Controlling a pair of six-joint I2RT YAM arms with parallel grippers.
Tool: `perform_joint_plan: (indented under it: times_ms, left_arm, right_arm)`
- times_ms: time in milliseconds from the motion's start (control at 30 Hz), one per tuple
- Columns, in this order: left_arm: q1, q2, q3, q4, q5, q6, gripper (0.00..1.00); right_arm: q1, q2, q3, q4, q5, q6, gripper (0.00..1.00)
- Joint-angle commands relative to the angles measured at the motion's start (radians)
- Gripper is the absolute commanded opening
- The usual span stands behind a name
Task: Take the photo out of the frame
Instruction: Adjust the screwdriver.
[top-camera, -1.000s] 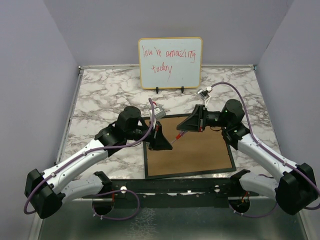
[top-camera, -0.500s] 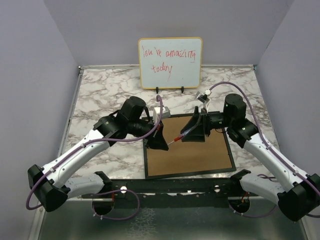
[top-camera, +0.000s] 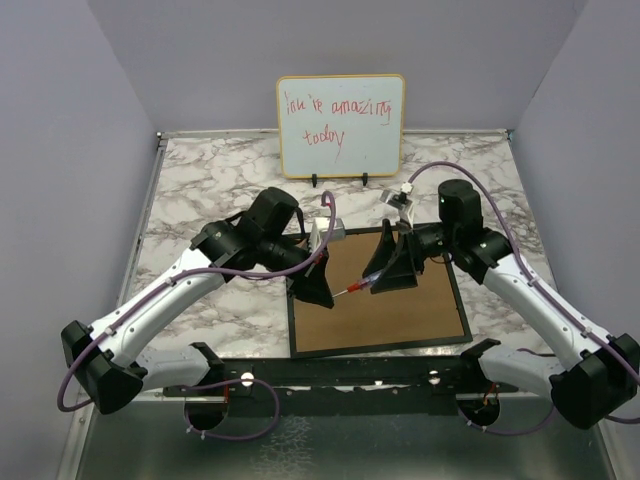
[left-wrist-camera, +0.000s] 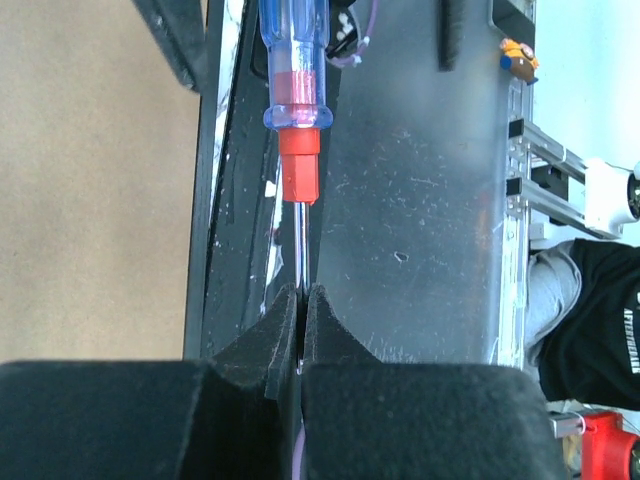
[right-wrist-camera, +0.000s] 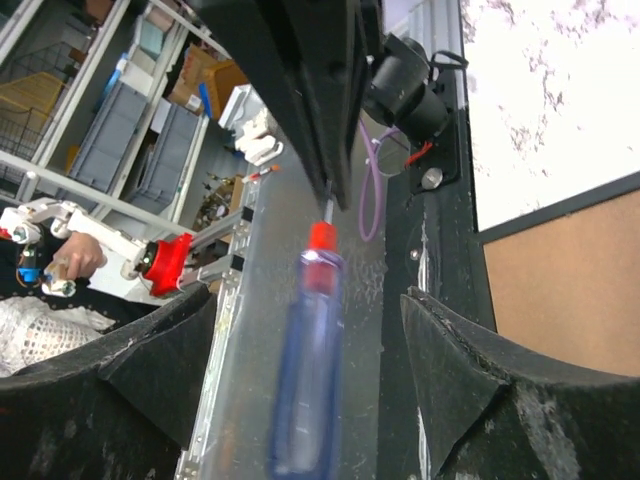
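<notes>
Left gripper (left-wrist-camera: 300, 300) pinches the screwdriver (left-wrist-camera: 297, 100) shaft, fully closed. Right gripper (right-wrist-camera: 305, 330), at its 3 o'clock, gapes wide around the handle, over the frame (top-camera: 400, 310).

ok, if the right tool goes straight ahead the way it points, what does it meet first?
The screwdriver: its blue handle lies lengthwise between the open fingers of the right tool. Just beyond is the left tool, shut on the shaft, though depth there is hard to judge.
</notes>
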Motion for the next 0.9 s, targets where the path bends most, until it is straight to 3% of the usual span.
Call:
perform_joint_plan:
  times_ms: [0, 200, 233, 300, 367, 433, 667, 867]
  left_arm:
    - [0.002, 0.026, 0.038, -0.079, 0.001, 0.073, 0.0]
    - [0.003, 0.041, 0.052, -0.094, -0.042, 0.076, 0.0]
    - [0.003, 0.044, 0.056, -0.094, -0.045, 0.079, 0.0]
    - [0.003, 0.05, 0.063, -0.094, -0.031, 0.087, 0.0]
    - [0.003, 0.056, 0.07, -0.092, -0.028, 0.091, 0.0]
    - [0.003, 0.062, 0.076, -0.092, -0.028, 0.091, 0.0]
    - [0.003, 0.067, 0.075, -0.09, -0.052, 0.088, 0.0]
    - [0.003, 0.067, 0.076, -0.078, -0.074, 0.083, 0.0]
  right_arm:
    - [-0.002, 0.025, 0.073, -0.101, -0.069, -0.084, 0.77]
    - [0.002, 0.065, 0.109, -0.218, -0.084, -0.177, 0.56]
    - [0.004, 0.061, 0.108, -0.224, -0.079, -0.182, 0.56]
    - [0.007, 0.054, 0.1, -0.227, -0.052, -0.182, 0.69]
    - [0.012, 0.051, 0.093, -0.224, -0.025, -0.182, 0.72]
    - [0.015, 0.056, 0.085, -0.212, -0.01, -0.173, 0.71]
    - [0.029, 0.023, 0.036, -0.006, 0.031, -0.01, 0.57]
    - [0.042, 0.016, 0.029, -0.05, 0.067, -0.038, 0.59]
